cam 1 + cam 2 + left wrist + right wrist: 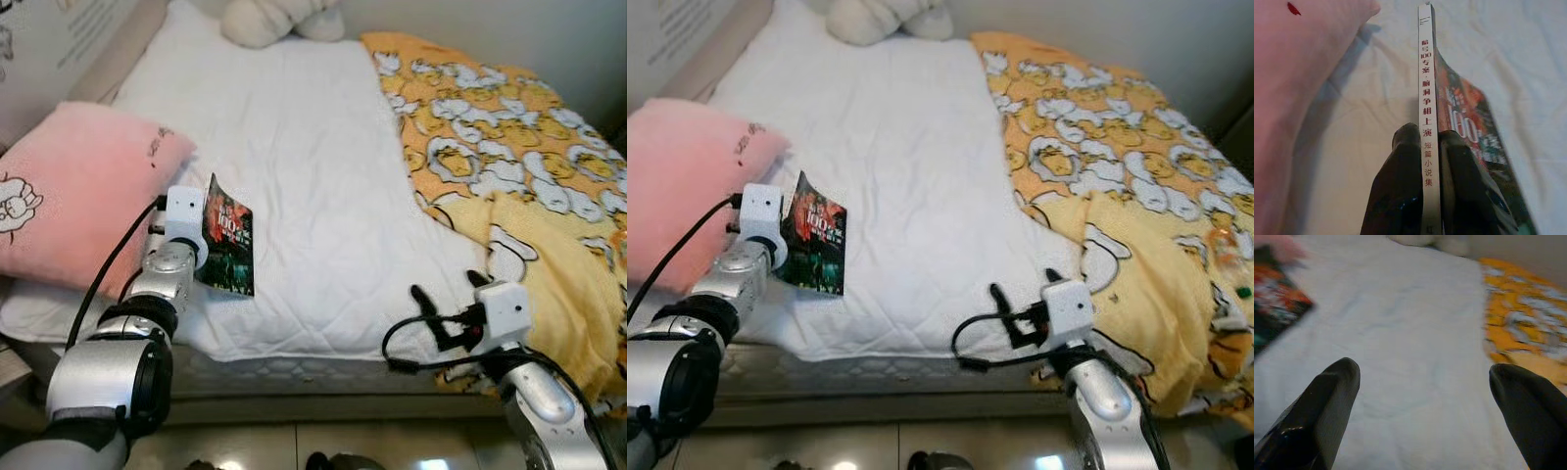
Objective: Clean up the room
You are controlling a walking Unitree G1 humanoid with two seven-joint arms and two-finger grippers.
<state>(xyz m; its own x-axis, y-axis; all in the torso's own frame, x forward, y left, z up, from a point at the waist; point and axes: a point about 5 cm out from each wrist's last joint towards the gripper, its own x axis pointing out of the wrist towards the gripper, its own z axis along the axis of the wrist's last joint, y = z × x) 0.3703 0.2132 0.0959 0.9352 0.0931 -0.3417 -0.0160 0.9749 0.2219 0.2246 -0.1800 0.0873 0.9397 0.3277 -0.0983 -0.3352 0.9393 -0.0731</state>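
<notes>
White quilted bed [313, 176] lies ahead; my left hand [1422, 147] pinches the dark paperback book [227, 250] by its spine, upright, long axis toward twelve o'clock, while my right hand [1425, 396] gapes empty at four.

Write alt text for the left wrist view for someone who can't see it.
The left gripper pinches a thin paperback book by its spine, its two black fingers shut on either side, holding it edge-on above a white bed sheet. A pink pillow lies beside it.
</notes>
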